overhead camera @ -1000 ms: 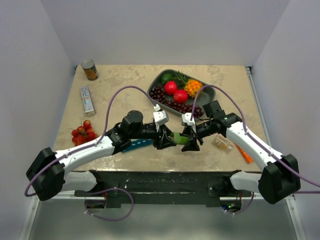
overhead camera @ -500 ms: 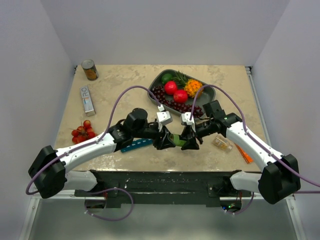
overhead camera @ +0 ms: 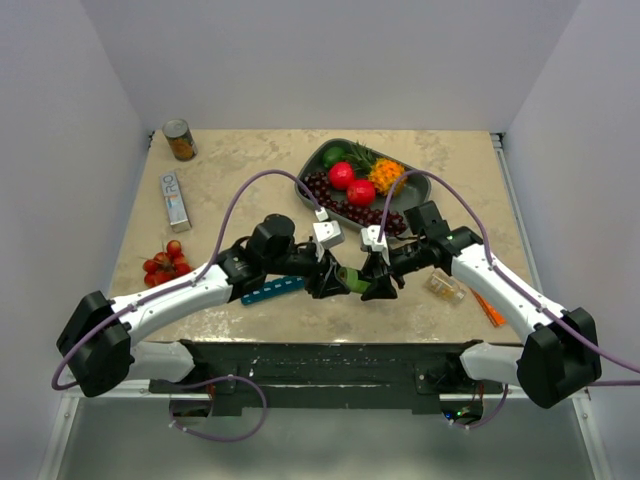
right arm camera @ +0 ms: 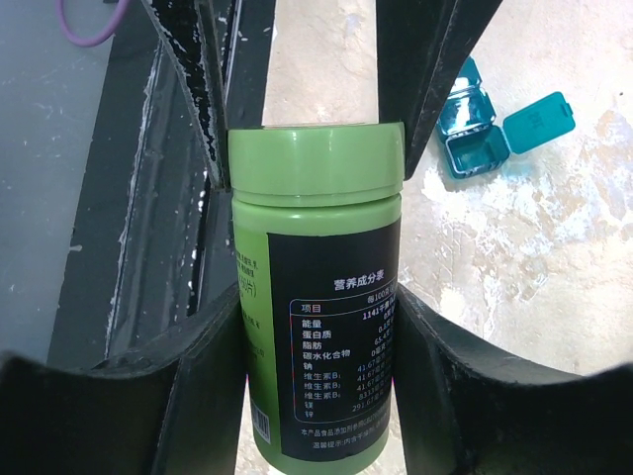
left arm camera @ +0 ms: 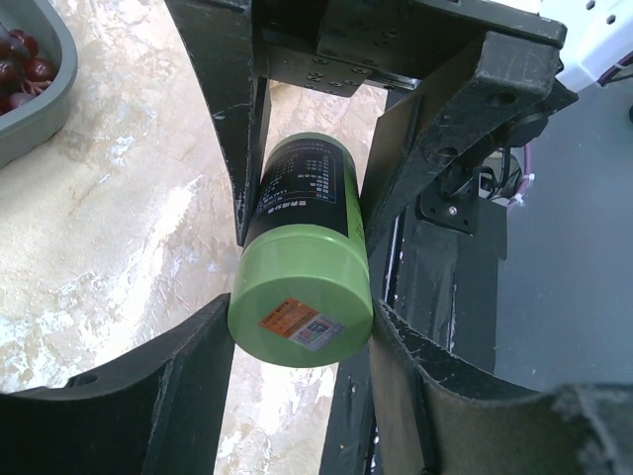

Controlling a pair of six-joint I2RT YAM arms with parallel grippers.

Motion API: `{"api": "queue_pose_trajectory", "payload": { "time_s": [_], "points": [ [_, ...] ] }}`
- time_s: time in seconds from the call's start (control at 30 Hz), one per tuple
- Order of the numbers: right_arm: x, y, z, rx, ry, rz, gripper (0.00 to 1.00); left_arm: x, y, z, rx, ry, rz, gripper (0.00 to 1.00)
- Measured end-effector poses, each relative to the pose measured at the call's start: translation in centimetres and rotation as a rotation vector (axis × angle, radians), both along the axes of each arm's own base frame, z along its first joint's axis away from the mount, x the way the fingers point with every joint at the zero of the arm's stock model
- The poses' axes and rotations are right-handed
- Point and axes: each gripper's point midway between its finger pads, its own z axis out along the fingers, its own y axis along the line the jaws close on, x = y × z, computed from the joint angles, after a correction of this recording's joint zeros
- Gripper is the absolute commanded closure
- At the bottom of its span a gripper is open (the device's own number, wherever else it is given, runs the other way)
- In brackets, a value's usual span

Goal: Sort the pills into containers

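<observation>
**Item:** green plastic pill bottle with black label [overhead camera: 352, 279], held sideways over the beige marbled worktop [overhead camera: 250, 165].
**Grip:** left fingers [left arm camera: 183, 396] pinch the cap and right fingers [right arm camera: 203, 396] pinch the labelled body, probably to unscrew it.
**Target:** teal-blue plastic pill-organizer strip [overhead camera: 265, 292], on the worktop at 9 o'clock of the bottle, one lid open.

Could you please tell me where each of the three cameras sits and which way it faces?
Top external: above and behind the arm bases, looking down at the table; both arms show, left gripper and right gripper meeting.
Left wrist: on the left wrist, looking along its own fingers at the cap of the pill bottle.
Right wrist: on the right wrist, looking along its own fingers at the bottle's label, pill organizer beyond.
Shared: both wrist views show the one bottle, from opposite ends.
</observation>
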Motion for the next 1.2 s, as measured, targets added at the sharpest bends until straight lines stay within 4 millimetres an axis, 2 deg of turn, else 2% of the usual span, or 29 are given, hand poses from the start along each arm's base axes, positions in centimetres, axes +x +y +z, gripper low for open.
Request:
{"api": "queue_pose_trajectory", "payload": {
  "time_s": [0.07, 0.17, 0.27, 0.3, 0.37, 0.4, 0.5, 0.6, 0.67, 0.8, 1.0, 1.2],
  "points": [
    [0.0, 0.0, 0.0, 0.001, -0.001, 0.000, 0.88, 0.1, 0.0, 0.0, -0.002, 0.004, 0.002, 1.00],
    [0.1, 0.1, 0.1, 0.005, -0.004, -0.002, 0.96, 0.2, 0.1, 0.2, -0.012, 0.022, 0.014, 1.00],
    [0.3, 0.3, 0.3, 0.018, -0.004, -0.004, 1.00, 0.4, 0.3, 0.6, -0.053, 0.053, 0.037, 0.73],
    [0.3, 0.4, 0.4, 0.025, -0.004, -0.002, 1.00, 0.4, 0.4, 0.7, -0.070, 0.065, 0.044, 0.55],
    [0.4, 0.7, 0.7, 0.041, 0.004, 0.003, 1.00, 0.4, 0.8, 1.0, -0.116, 0.086, 0.058, 0.40],
    [0.4, 0.9, 0.9, 0.051, 0.011, 0.007, 1.00, 0.4, 1.1, 1.1, -0.138, 0.095, 0.066, 0.29],
    [0.2, 1.2, 1.0, 0.059, 0.031, 0.014, 1.00, 0.6, 1.8, 1.9, -0.197, 0.095, 0.092, 0.13],
    [-0.2, 1.0, 0.7, 0.048, 0.063, 0.013, 1.00, 1.2, 2.8, 4.2, -0.274, 0.029, 0.120, 0.01],
    [-0.4, 0.9, 0.6, 0.044, 0.073, 0.013, 1.00, 0.7, 3.4, 5.8, -0.332, -0.053, 0.112, 0.01],
    [-0.5, 0.9, 0.7, 0.047, 0.080, 0.015, 1.00, -0.5, 4.7, 6.6, -0.372, -0.200, 0.083, 0.01],
    [-0.5, 0.9, 0.7, 0.047, 0.081, 0.015, 1.00, -0.9, 4.6, 5.1, -0.314, -0.354, -0.002, 0.01],
    [-0.5, 0.9, 0.7, 0.047, 0.081, 0.015, 1.00, -0.5, 2.9, 3.4, -0.221, -0.435, -0.095, 0.01]
  ]
}}
